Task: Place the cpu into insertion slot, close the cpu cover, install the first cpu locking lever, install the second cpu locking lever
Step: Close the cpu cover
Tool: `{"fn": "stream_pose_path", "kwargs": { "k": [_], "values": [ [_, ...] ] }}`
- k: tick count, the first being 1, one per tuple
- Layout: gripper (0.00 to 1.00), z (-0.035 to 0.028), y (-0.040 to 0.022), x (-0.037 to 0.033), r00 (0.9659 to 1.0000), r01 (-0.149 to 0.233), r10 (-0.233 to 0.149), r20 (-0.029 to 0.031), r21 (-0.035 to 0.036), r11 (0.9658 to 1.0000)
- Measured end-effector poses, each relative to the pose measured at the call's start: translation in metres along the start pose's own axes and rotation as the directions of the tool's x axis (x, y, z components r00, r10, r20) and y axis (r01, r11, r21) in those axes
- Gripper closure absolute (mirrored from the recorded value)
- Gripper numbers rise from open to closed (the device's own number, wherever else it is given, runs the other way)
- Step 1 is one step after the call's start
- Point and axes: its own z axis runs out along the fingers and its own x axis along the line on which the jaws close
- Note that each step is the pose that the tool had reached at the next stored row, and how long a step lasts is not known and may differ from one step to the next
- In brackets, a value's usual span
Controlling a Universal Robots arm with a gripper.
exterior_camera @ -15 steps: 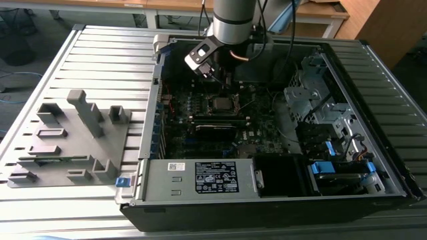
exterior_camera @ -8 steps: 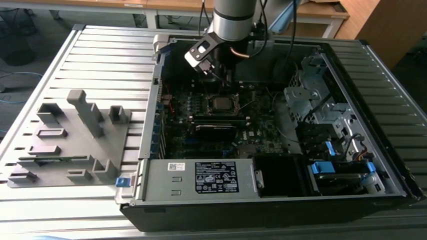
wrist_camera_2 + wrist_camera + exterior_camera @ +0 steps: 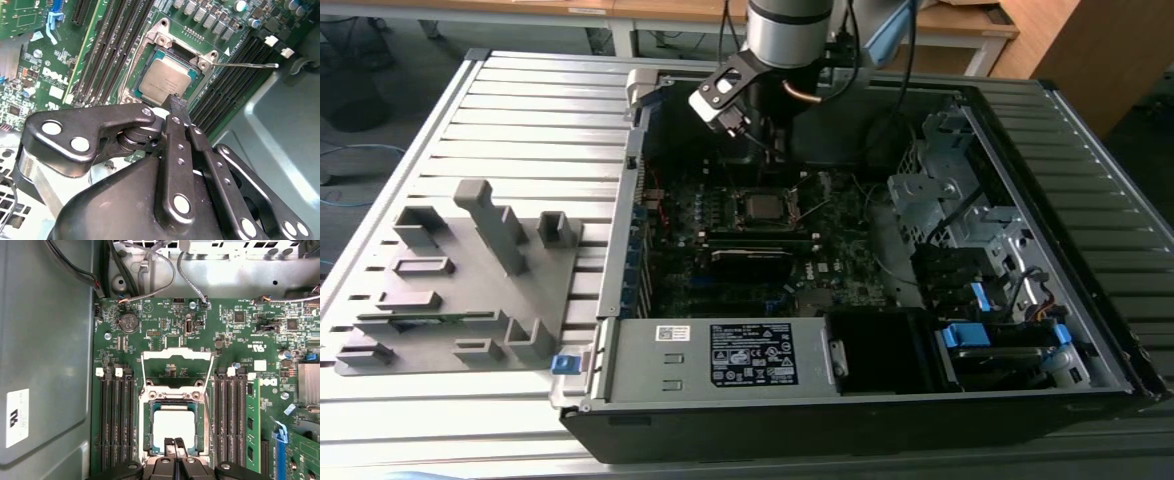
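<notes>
1. the gripper [image 3: 175, 442] hangs over one edge of the insertion slot [image 3: 146, 426]; its two fingertips [image 3: 169, 442] are pressed together tip to tip, gripping nothing; in the second wrist view the closed tip sits just beside the chip's edge, and whether it touches i cannot tell.
2. the cpu [image 3: 174, 426] lies flat in the slot, dull silver top up; a thin green border shows round it.
3. the cpu cover [image 3: 176, 354] is swung up and back on its hinge, clear of the chip; green board shows through its square window.
4. a locking lever [image 3: 247, 65], a thin metal rod, stands out free of the socket and crosses above the memory slots [image 3: 235, 80] on that side.
5. long black memory slots flank the socket on both sides; a coin battery [image 3: 129, 322] sits on the board beyond the raised cover.
6. the gripper's black linkage [image 3: 150, 190] hides the socket's nearest edge in both wrist views.
7. in the exterior view the arm [image 3: 787, 30] reaches down into the open computer case [image 3: 854, 425], which rests on a slatted table [image 3: 520, 110]; the power supply box [image 3: 720, 355] fills the case's near wall; a metal drive cage [image 3: 934, 185] stands on the exterior view's right; a grey fixture block [image 3: 467, 270] lies outside the case on the exterior view's left, well apart from the socket.
</notes>
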Motion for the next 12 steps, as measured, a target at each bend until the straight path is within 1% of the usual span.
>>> {"fn": "stream_pose_path", "kwargs": {
  "k": [5,12],
  "values": [
    [0.89,-0.0093,0.0003,0.0001,1.0,0.0,0.0,0.0002,0.0001,1.0],
    [0.89,-0.01,0.0004,0.0001,1.0,0.0,0.0,0.0,0.0,1.0]
  ]
}}
